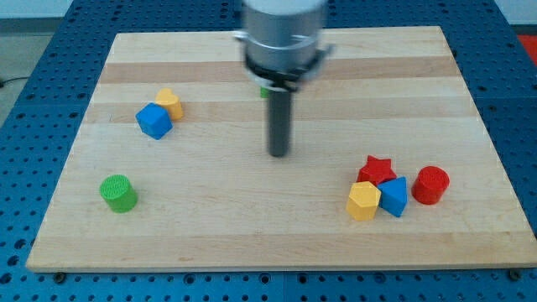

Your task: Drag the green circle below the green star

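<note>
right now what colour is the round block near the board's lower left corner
Green: the green circle, clearest in the camera view, far to the view's left of my tip.

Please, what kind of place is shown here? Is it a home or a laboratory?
Probably a robotics laboratory, not a home. A wooden board lies on a blue perforated bench, small coloured blocks such as the green circle sit on it, and my tip hangs over the board's middle.
</note>
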Robot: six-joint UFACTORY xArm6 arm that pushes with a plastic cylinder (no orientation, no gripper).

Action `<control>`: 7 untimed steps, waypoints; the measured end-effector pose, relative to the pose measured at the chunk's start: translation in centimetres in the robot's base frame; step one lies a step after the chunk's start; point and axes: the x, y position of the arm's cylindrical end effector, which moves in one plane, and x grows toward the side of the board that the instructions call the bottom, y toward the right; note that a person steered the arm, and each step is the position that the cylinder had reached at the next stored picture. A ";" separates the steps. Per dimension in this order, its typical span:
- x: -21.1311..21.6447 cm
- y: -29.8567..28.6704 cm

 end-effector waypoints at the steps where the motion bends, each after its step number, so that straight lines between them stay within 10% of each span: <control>1: -0.9 -11.5; 2: 1.6 -21.7; 4: 11.1 -13.2; 5: 10.3 -7.7; 7: 6.8 -19.3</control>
